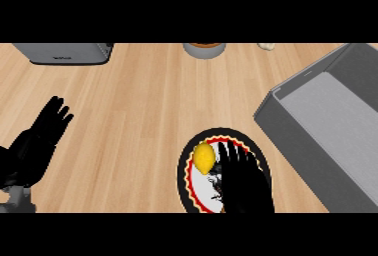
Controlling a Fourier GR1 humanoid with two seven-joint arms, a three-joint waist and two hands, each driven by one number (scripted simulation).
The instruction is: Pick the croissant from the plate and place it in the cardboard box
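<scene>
- Head view: the right hand is over the plate, fingers straight and open, holding nothing.
- The yellow croissant lies on the plate, just left of the fingers.
- The grey box stands at the right.
- The left hand rests open at the left edge.

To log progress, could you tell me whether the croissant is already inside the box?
No, the croissant lies on the plate, left of the box.
</scene>
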